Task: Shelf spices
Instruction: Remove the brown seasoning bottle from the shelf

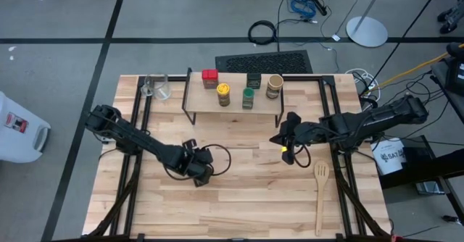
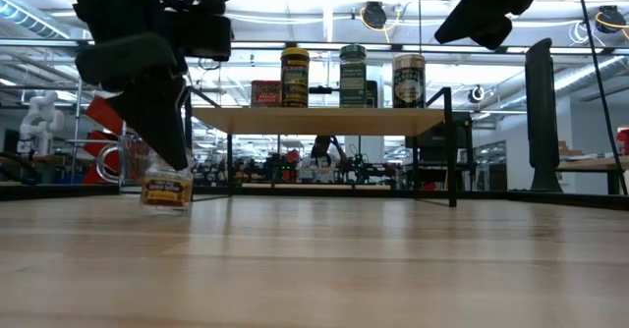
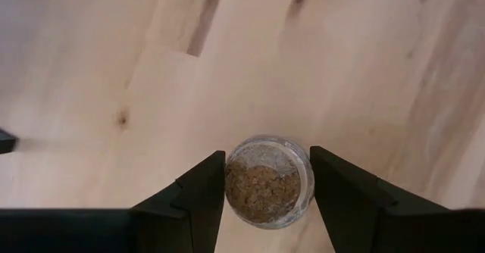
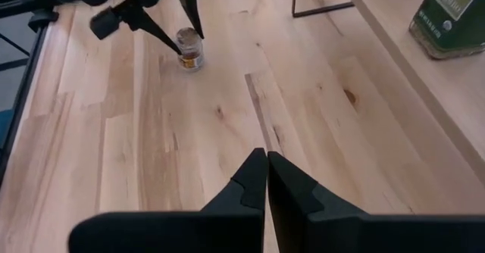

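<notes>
The tiny brown jar (image 3: 267, 185) stands on the tabletop in front of the shelf, lidless, with brown spice showing inside. My left gripper (image 3: 267, 179) reaches down over it, shut on it; the low view shows the jar (image 2: 165, 191) under the fingers. On the shelf (image 1: 199, 101) stand the red tin (image 1: 209, 77), yellow jar (image 1: 223, 93), green-lidded jar (image 1: 249, 97), dark tin (image 1: 253, 80) and tan jar (image 1: 274, 86). My right gripper (image 4: 267, 170) hangs shut above the table, right of centre, touching nothing. My left gripper pinches the tiny brown jar between its two fingers (image 3: 204, 188), one on each side of the upper wall (image 3: 303, 179) near the rim. The fingers come from above, pointing down. The jar stays upright, its bottom (image 4: 190, 65) at the tabletop; whether it is lifted I cannot tell.
A clear glass cup (image 1: 156, 87) stands at the far left, beside the shelf. A wooden spatula (image 1: 320, 191) lies near the right edge. Black frame rails run along both table sides. Bare wood spreads between the jar and the shelf legs (image 4: 322, 9).
</notes>
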Robot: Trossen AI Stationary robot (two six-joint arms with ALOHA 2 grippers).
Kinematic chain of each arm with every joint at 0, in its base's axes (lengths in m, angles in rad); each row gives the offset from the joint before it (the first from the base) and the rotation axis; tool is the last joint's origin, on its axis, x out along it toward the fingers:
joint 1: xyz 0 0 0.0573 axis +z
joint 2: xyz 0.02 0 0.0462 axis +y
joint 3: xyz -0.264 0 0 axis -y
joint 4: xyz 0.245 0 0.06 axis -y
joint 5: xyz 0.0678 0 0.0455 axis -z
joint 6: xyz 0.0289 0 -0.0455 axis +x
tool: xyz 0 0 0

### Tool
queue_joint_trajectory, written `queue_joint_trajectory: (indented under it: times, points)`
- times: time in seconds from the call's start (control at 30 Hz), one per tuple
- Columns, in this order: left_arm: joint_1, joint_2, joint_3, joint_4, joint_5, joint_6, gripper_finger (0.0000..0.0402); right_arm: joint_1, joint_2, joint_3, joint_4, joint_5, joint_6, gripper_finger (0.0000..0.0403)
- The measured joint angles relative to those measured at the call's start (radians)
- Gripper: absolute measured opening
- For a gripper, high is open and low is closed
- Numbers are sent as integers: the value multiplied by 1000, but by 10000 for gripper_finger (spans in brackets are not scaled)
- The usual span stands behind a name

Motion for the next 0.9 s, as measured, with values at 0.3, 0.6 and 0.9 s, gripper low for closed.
queue_joint_trajectory:
  times: [0.3, 0.6, 0.9]
  points:
    - [0, 0, 0, 16, 7, 0, 230, 0, 11, 0, 18, -59, 0, 0]
    - [0, 0, 32, 0, 7, 7, 273, 0, 31, 0, 88, -68, -16, 0]
    - [-33, -76, 128, -127, 41, -13, 274, 0, 152, 0, 261, -76, -102, 0]
